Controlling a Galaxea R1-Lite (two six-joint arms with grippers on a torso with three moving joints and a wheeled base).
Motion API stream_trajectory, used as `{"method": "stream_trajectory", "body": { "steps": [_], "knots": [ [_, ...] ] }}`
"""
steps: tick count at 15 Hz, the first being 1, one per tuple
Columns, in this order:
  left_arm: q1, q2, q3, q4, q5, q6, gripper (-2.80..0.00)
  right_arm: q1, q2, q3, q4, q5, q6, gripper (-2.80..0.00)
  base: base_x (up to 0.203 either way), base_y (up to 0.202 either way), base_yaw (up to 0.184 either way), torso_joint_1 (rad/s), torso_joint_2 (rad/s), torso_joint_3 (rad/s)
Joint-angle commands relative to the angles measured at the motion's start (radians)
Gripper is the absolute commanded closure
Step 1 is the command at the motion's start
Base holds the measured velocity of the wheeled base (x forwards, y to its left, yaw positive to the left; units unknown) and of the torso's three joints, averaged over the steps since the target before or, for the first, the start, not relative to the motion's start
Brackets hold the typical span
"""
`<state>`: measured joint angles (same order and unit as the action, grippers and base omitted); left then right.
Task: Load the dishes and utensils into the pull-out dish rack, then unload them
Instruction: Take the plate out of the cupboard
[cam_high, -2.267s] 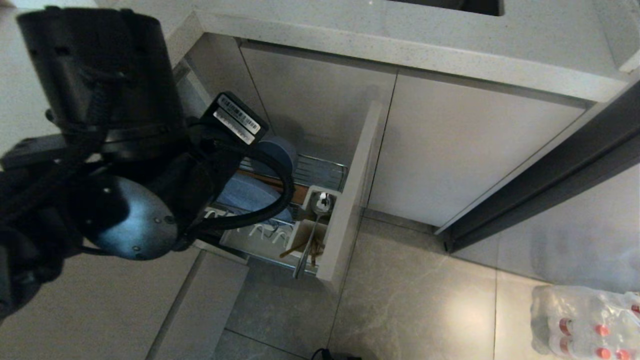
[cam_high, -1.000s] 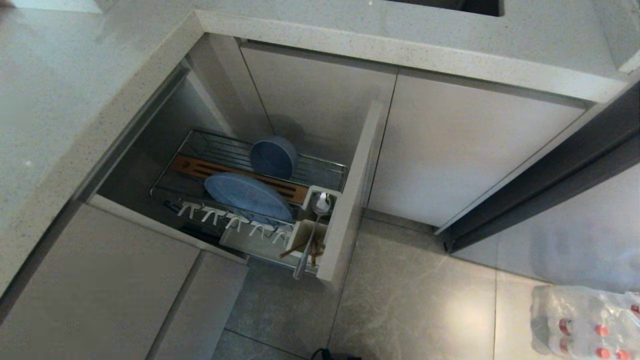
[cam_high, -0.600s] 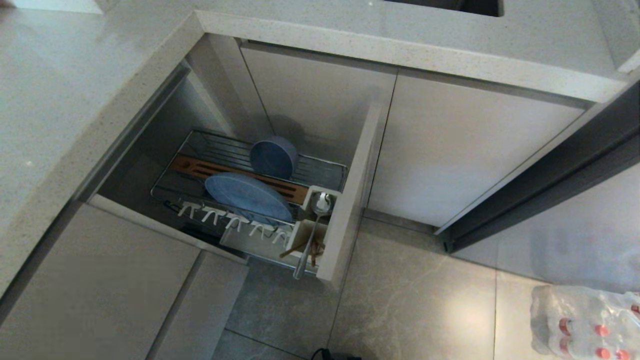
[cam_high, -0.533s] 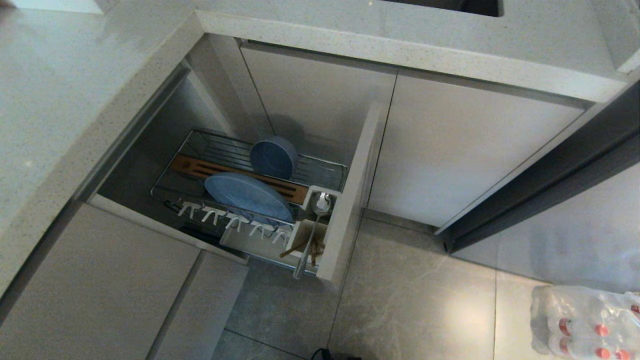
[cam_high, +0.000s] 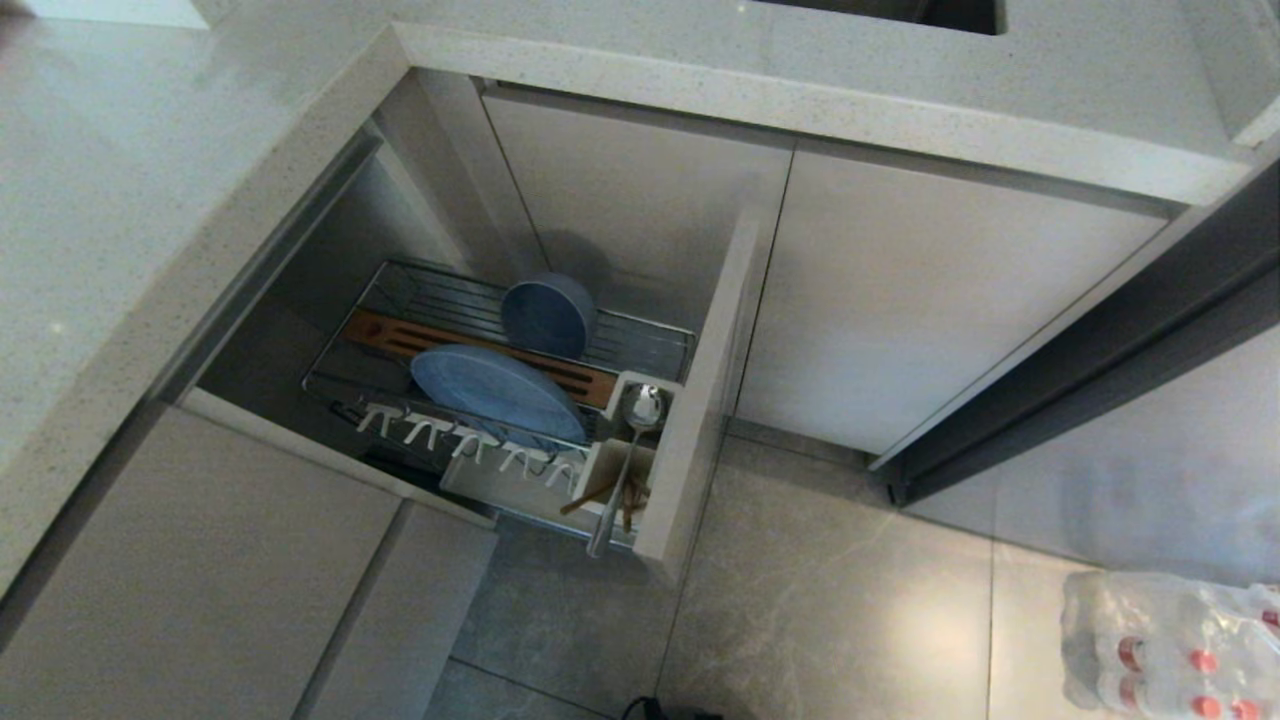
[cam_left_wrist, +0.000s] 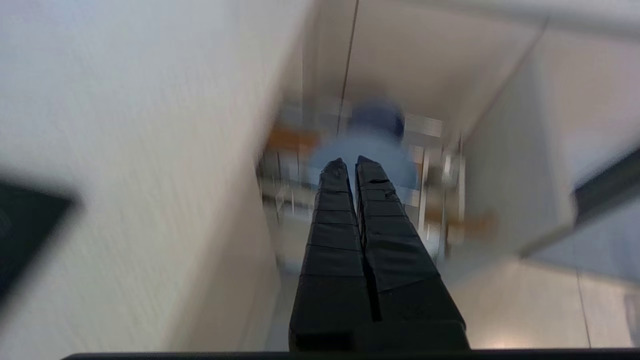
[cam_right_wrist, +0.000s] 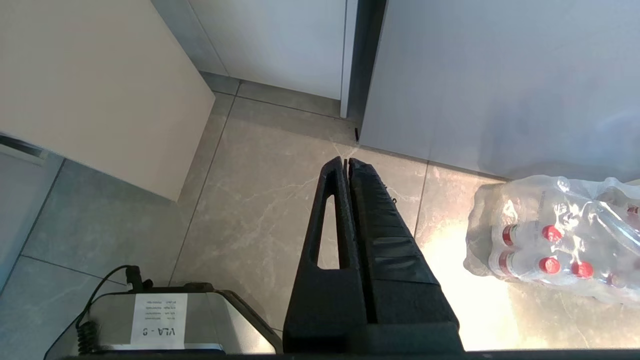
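A: Where are the dishes, if we take the rack (cam_high: 655, 345) as our landmark?

B: All inside it. The plate (cam_high: 495, 392) leans against the wooden strip (cam_high: 400, 337) in the middle of the rack, the bowl (cam_high: 548, 313) stands on edge behind it, toward the cabinet. The spoon (cam_high: 622, 470) and the chopsticks (cam_high: 590, 492) sit in the white cup (cam_high: 610, 462), in the rack's corner by the front panel (cam_high: 700, 400).

A: And the grippers?

B: The left gripper (cam_left_wrist: 348, 163) is closed and holds nothing; it points toward the rack from above and outside it (the wrist view is blurred). The right gripper (cam_right_wrist: 346, 161) is closed too, empty, hanging over the floor well apart from the rack.

A: What could go wrong, in your opinion?

B: The loading looks finished, so unloading comes next, I think. The plate only leans, so a push from closed fingers may tip it onto the white hooks (cam_high: 470, 440). The spoon handle sticks out past the rack's edge and may be knocked.

A: Anything in the way?

B: The counter (cam_high: 150, 200) overhangs the rack on its left side, and the front panel stands tall beside the cup. The pack of bottles (cam_high: 1170, 640) on the floor lies far from the rack.
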<state>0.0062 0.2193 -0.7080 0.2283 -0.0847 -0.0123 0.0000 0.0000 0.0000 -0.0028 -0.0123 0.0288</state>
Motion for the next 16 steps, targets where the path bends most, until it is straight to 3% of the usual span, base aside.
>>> {"method": "stream_trajectory", "body": {
  "steps": [1,4,9,12,16],
  "knots": [
    [0.000,-0.095,0.105,0.001,-0.001,0.000,0.00,0.000,0.002,0.000,0.000,0.000,0.000,0.00,0.000,0.000,0.000,0.000,0.00,0.000],
    [-0.001,-0.193,0.268,-0.001,-0.003,0.001,0.00,0.000,0.000,0.000,0.000,0.000,0.000,0.00,0.000,0.000,0.000,0.000,0.00,0.000],
    [-0.003,-0.221,0.406,-0.050,-0.021,-0.001,0.00,0.000,0.002,0.000,0.000,0.000,0.000,0.00,0.000,0.000,0.000,0.000,0.00,0.000],
    [-0.003,-0.221,0.508,-0.136,-0.015,0.004,0.00,0.000,0.002,0.000,0.000,0.000,0.000,0.00,0.000,0.000,0.000,0.000,0.00,0.000],
    [-0.003,-0.221,0.664,-0.333,0.011,0.007,0.00,0.000,0.002,0.000,0.000,0.000,0.000,0.00,0.000,0.000,0.000,0.000,0.00,0.000]
  ]
}}
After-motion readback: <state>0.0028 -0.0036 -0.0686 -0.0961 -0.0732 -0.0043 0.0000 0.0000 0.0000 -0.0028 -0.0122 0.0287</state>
